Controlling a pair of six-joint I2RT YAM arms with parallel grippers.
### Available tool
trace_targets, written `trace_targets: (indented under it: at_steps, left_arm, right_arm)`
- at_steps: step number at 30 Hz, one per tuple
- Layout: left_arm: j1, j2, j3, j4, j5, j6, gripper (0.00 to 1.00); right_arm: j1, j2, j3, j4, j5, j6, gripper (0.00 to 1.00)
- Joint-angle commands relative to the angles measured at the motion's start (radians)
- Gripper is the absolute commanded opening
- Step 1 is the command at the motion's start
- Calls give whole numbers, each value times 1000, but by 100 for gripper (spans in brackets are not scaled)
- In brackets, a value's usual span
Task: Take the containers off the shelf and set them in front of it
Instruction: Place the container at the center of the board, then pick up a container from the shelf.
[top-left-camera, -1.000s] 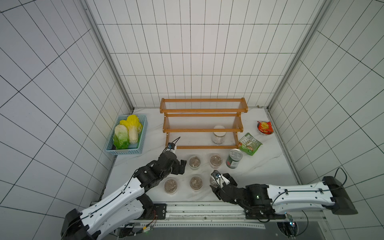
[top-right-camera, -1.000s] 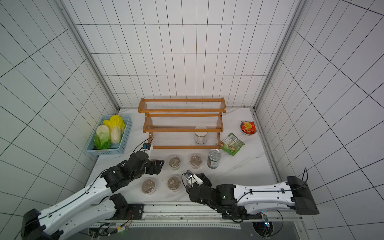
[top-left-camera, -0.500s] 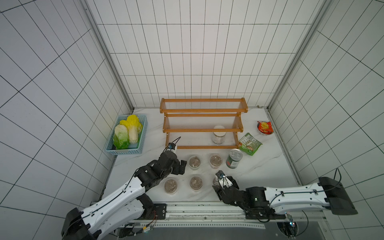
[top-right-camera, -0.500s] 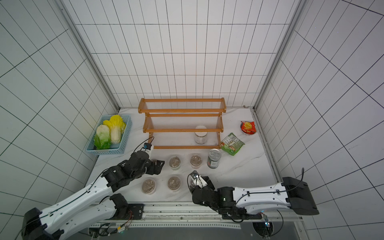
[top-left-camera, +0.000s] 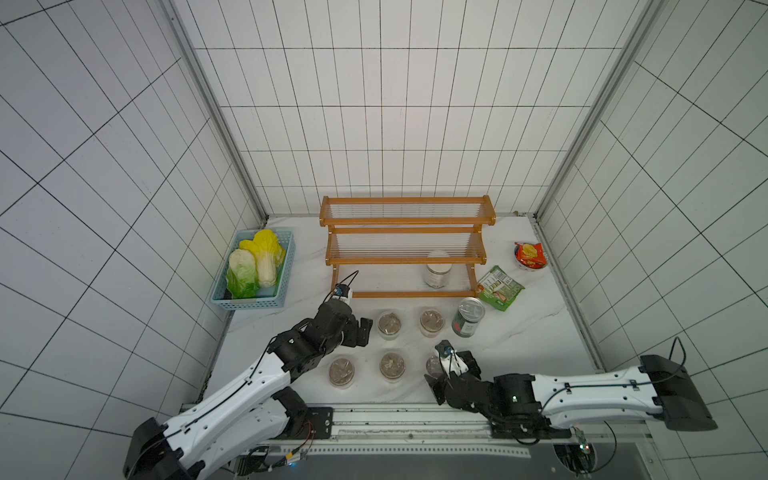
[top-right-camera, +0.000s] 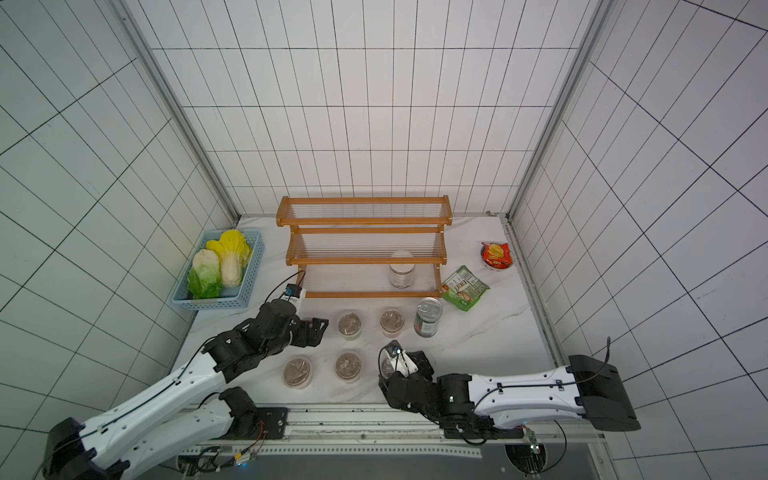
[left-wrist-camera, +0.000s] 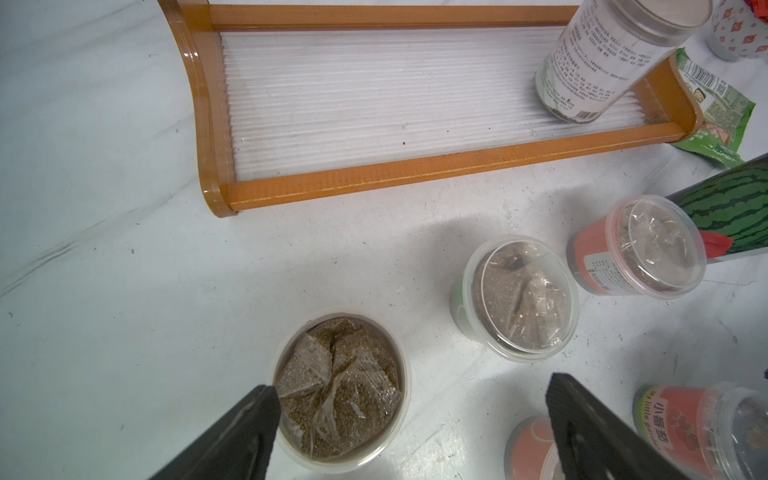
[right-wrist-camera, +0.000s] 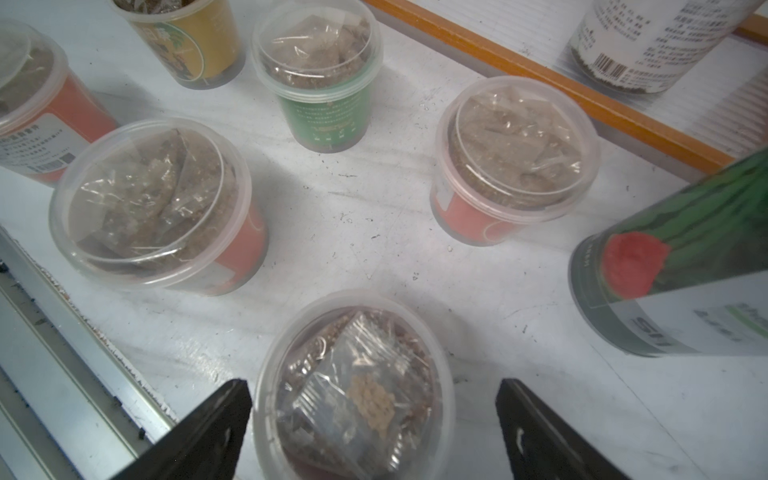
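1. Since the last look, right gripper (right-wrist-camera: 374, 392) has come down a little and let go. Jaws now stand spread, with a gap either side of the cup (right-wrist-camera: 353, 365) it carried. That cup stands upright on the table.
2. Meanwhile left gripper (left-wrist-camera: 411, 388) is unchanged: spread wide, hanging over a second cup (left-wrist-camera: 340, 390) off the shelf's left end. Contact unclear.
3. Around them: all six cups and the tin can (top-left-camera: 468, 318) stand in front of the shelf (top-left-camera: 405, 260).
4. Outstanding: the jar (top-left-camera: 437, 272) on the lowest tier, right end, tucked under the middle tier.
5. Handling, my judgement: jar looks light, stiff and smooth-walled, and taller than the cups, so tippy. Take it round the body below the white lid, coming in low from the front.
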Motion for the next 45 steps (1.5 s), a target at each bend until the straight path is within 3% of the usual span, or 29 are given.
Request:
trace_targets:
  at_steps: [1, 4, 10, 16, 23, 31, 38, 45]
  left_arm:
    - [6, -1, -3, 26, 14, 13, 98]
    - [6, -3, -3, 26, 12, 14, 98]
    - [6, -6, -2, 26, 10, 15, 98]
    - [6, -1, 1, 29, 10, 16, 98]
    - [6, 3, 10, 32, 7, 16, 98]
    - [6, 7, 9, 35, 6, 20, 98]
    - [6, 15, 11, 36, 1, 21, 98]
    - [7, 15, 9, 37, -2, 19, 98]
  right_arm:
    - [-34, -69, 80, -111, 72, -27, 97]
    - [-105, -129, 121, -127, 76, -88, 97]
    - [-391, -114, 196, -18, -44, -232, 98]
    - [-652, 95, 277, 187, -257, -314, 99]
    - [-837, 313, 312, 390, -394, -380, 99]
    - [-927, 467, 358, 531, -457, -445, 99]
    - [-963, 561, 409, 559, -501, -451, 99]
    - [-975, 620, 464, 531, -468, -436, 99]
